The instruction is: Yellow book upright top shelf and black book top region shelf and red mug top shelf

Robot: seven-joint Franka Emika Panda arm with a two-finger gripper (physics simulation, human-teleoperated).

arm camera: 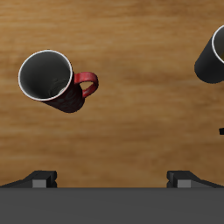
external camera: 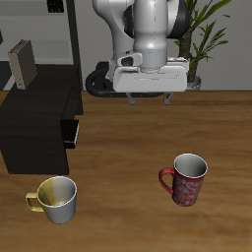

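The yellow book (external camera: 21, 64) is standing upright on the shelf (external camera: 39, 123); the black book is probably out of view. The cream mug (external camera: 57, 198) is sitting near the front edge. The gripper (external camera: 150, 96) is hanging open and empty above the table, and should be descending squarely over the red mug (external camera: 187, 179), pinching its rim opposite the handle.

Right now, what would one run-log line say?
gripper: open, empty, above table | red mug: upright on table | yellow book: upright on shelf
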